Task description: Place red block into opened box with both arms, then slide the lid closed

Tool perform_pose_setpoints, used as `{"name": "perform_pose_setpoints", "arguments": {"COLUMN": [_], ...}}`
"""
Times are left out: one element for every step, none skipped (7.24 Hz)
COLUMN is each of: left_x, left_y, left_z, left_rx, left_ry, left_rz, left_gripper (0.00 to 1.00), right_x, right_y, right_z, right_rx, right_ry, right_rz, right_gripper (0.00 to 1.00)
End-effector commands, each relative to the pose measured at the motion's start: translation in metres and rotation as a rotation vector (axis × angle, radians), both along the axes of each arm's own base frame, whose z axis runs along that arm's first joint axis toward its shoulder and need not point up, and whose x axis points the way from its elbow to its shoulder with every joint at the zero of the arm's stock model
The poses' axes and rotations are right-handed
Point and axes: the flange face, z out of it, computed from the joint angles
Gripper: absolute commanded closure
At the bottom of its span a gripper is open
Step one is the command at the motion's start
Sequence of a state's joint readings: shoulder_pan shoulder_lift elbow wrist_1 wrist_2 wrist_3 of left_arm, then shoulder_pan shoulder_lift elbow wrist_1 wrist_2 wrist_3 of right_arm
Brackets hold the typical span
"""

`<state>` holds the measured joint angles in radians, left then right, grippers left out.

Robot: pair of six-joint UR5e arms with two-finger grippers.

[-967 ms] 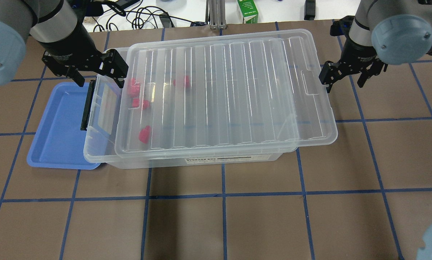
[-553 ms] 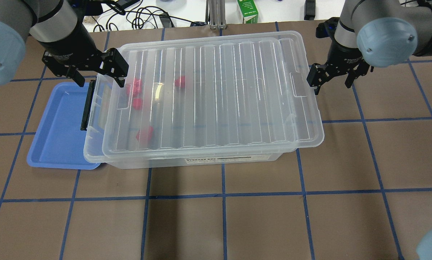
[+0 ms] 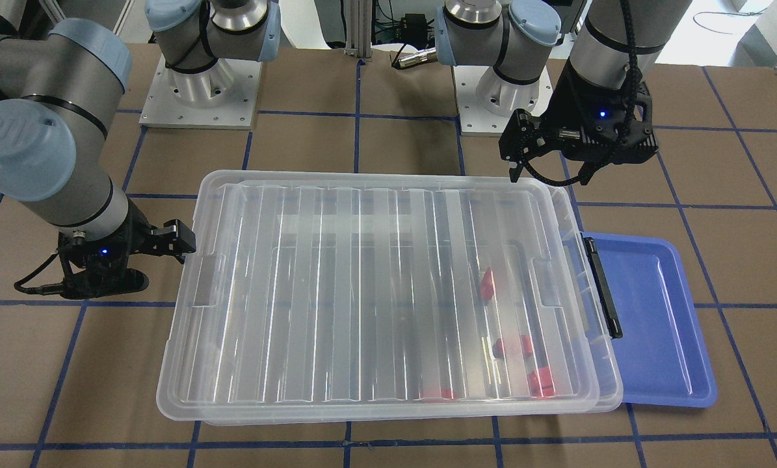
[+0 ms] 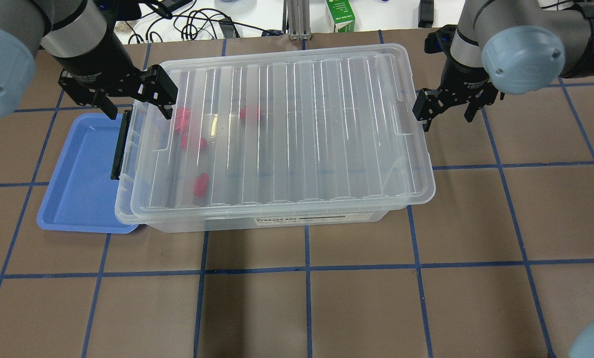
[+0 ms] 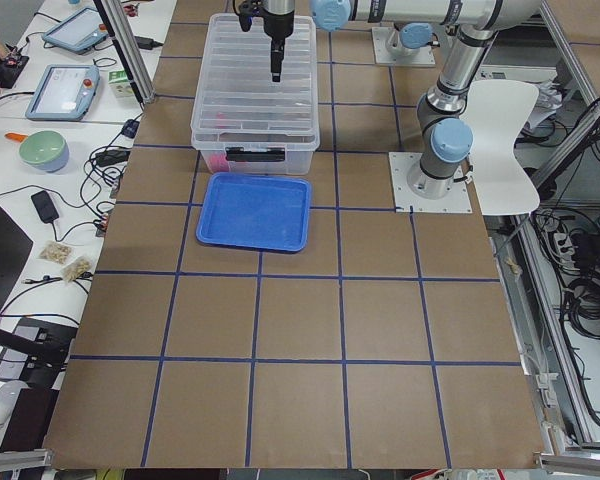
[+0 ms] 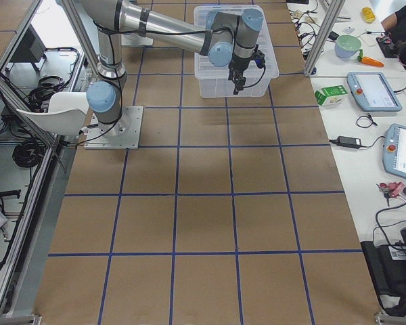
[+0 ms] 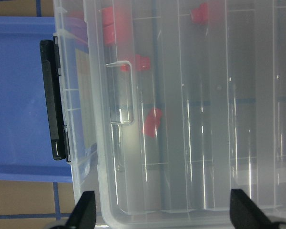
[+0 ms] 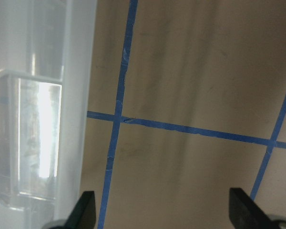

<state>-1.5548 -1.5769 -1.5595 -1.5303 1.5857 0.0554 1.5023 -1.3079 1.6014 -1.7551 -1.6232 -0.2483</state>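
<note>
The clear box (image 4: 126, 164) holds several red blocks (image 4: 182, 120) near its left end, seen through the ribbed clear lid (image 4: 297, 129) that lies over nearly all of it. A narrow strip of box rim still shows on the left by the black bar (image 4: 120, 144). My left gripper (image 4: 136, 112) hangs open over the box's far left corner, empty. My right gripper (image 4: 446, 113) is open at the lid's right short edge, its near finger against that edge by the notch (image 8: 28, 143). From across the table the red blocks (image 3: 515, 346) sit under the lid (image 3: 362, 292).
A blue tray (image 4: 78, 174) lies partly under the box's left end. A green carton (image 4: 340, 15) and cables (image 4: 202, 25) sit beyond the table's far edge. Brown table with blue grid lines spreads in front of the box.
The lid has slid left over the box, shrinking the uncovered strip. My right gripper moved left with its edge. The left gripper stayed where it was.
</note>
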Motion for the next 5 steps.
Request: {"name": "perform_pose_setpoints", "arguments": {"left_x": [0.000, 0.000, 0.000, 0.000, 0.001], "left_y": [0.000, 0.000, 0.000, 0.000, 0.000], "left_z": [0.001, 0.000, 0.000, 0.001, 0.001], "left_rx": [-0.002, 0.000, 0.000, -0.002, -0.002], "left_ry": [-0.002, -0.002, -0.003, -0.003, -0.007], "left_rz": [0.000, 0.000, 0.000, 0.000, 0.001], "left_gripper": [0.00, 0.00, 0.00, 0.00, 0.00], "right_x": [0.001, 0.001, 0.001, 0.000, -0.002], "right_y": [0.000, -0.001, -0.002, -0.003, -0.003], "right_z": [-0.001, 0.002, 0.005, 0.015, 0.040], "right_rx": [0.001, -0.005, -0.011, -0.031, -0.069], "right_ry": [0.000, -0.001, -0.001, 0.000, 0.008], "right_rz": [0.003, 0.001, 0.001, 0.000, -0.003], "right_gripper": [0.00, 0.00, 0.00, 0.00, 0.00]}}
